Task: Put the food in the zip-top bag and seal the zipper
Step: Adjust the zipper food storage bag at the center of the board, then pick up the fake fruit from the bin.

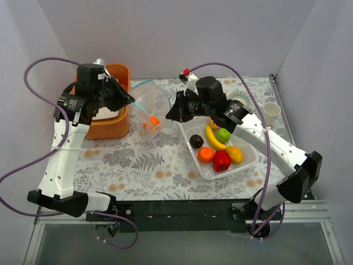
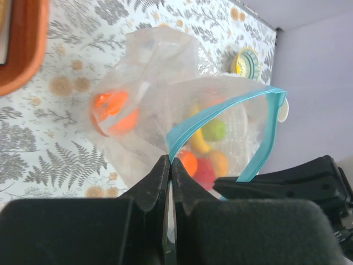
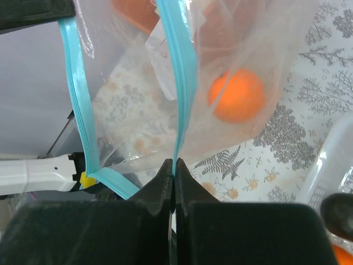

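The clear zip-top bag [image 1: 151,102] hangs open in the air between my two grippers. One orange [image 1: 150,125] lies in its bottom; it also shows in the left wrist view [image 2: 113,110] and the right wrist view [image 3: 236,95]. My left gripper [image 1: 130,100] is shut on one side of the light blue zipper strip [image 2: 265,132]. My right gripper [image 1: 171,114] is shut on the other side of the strip [image 3: 185,72]. The banana [image 1: 214,138], green ball [image 1: 223,134], dark purple ball [image 1: 196,141], second orange [image 1: 206,155], red piece [image 1: 222,160] and yellow piece [image 1: 235,154] lie in the white basket [image 1: 207,175].
An orange bin [image 1: 113,124] stands at the back left, right behind my left gripper. A white cup [image 1: 271,111] stands at the far right. A small yellow-green round item [image 2: 248,62] lies on the patterned table beyond the bag. Grey walls close in on three sides.
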